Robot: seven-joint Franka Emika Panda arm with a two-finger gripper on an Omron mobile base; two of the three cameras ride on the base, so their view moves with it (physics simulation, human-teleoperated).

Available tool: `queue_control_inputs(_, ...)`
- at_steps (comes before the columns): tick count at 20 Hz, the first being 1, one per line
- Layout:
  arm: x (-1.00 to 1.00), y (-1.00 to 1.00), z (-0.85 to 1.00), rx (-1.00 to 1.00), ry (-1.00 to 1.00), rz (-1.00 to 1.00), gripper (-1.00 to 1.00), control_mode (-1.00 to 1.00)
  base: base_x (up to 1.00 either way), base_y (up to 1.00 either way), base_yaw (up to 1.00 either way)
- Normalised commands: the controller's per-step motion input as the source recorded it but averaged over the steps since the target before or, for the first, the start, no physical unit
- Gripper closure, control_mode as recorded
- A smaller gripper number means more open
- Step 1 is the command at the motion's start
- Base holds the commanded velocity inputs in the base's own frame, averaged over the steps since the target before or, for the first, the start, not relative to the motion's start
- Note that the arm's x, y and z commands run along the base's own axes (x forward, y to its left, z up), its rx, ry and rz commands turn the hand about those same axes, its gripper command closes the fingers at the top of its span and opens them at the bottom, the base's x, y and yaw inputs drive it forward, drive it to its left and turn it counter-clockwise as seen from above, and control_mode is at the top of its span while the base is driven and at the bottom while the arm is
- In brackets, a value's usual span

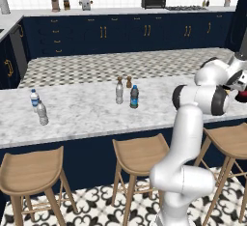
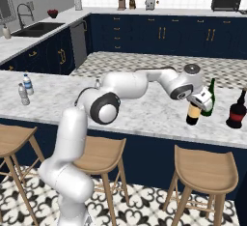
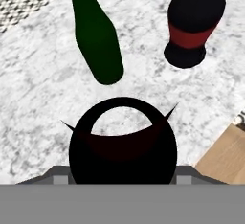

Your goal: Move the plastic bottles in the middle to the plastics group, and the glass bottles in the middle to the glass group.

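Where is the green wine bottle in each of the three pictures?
Left base view: not in it.
Right base view: right of centre, the green wine bottle stands on the counter just behind the robot's hand.
Hand view: upper left of centre.
Shared landmark: the squat dark red bottle beside it.

white-grey marble under me, the counter (image 2: 144,109) veined and smooth with a soft sheen. the dark wine bottle (image 2: 194,114) reads as near-black glass with a matt tan paper label. beside it the green wine bottle (image 3: 95,41) is deep glass, smooth, hardly any shine. the squat dark red bottle (image 3: 194,22) looks black and glossless with a red band. over on the far side, the small water bottles (image 1: 38,106) look like thin clear plastic. stools (image 1: 140,155) are pale, matt wood.
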Motion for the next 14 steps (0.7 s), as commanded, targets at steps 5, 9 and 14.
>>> queue_control_inputs(5, 0.21, -0.24, 0.04, -0.01, -0.02, -0.01, 1.0, -1.0, 0.0, 0.0, 0.0)
queue_control_inputs(9, 0.01, -0.13, 0.0, -0.02, 0.0, -0.02, 1.0, -1.0, 0.0, 0.0, 0.0)
queue_control_inputs(14, 0.0, -0.02, -0.06, -0.04, 0.0, -0.03, 1.0, -1.0, 0.0, 0.0, 0.0)
